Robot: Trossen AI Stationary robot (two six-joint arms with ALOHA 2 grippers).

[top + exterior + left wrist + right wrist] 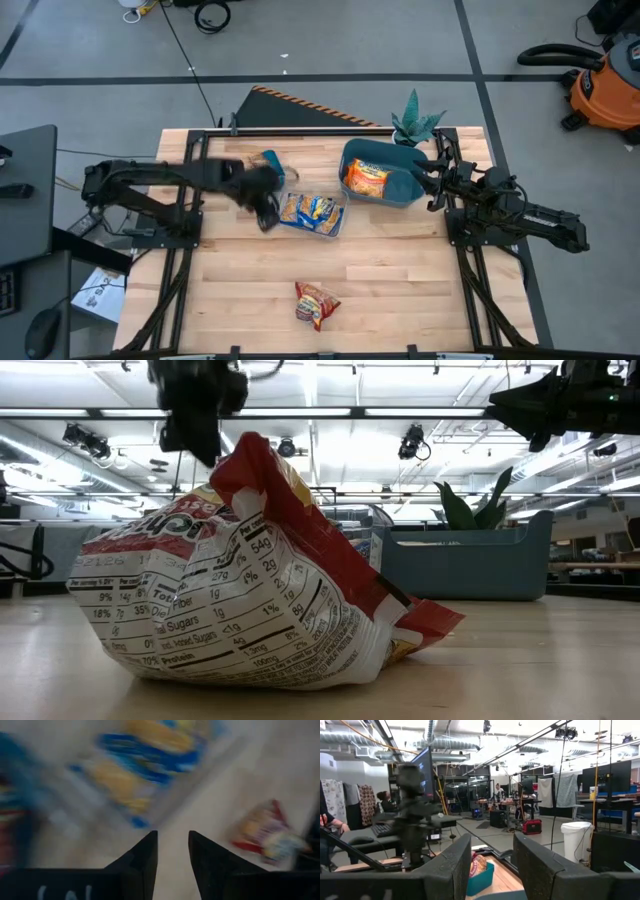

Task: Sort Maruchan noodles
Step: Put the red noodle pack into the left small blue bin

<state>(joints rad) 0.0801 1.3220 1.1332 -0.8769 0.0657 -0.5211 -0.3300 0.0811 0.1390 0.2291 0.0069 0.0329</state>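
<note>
A red-and-yellow noodle packet (pixel 316 304) lies flat on the table near its near edge; it fills the low view (pixel 250 590). Blue-and-yellow packets (pixel 310 211) lie in a clear tray (pixel 339 226) at mid-table. An orange packet (pixel 366 178) lies in the large teal bin (pixel 400 186). My left gripper (pixel 266 216) hangs open above the table just left of the tray, holding nothing; its wrist view (pixel 172 845) is blurred and shows the blue-and-yellow packets (pixel 145 755) and the red-and-yellow one (pixel 270 832). My right gripper (pixel 432 176) waits open by the large bin's right wall (pixel 492 855).
A smaller teal bin (pixel 273 165) stands behind the left arm with a packet in it (pixel 478 865). A potted plant (pixel 415 125) stands at the far edge beside the large bin. Bare wood lies between the tray and the red-and-yellow packet. People sit at desks beyond the table.
</note>
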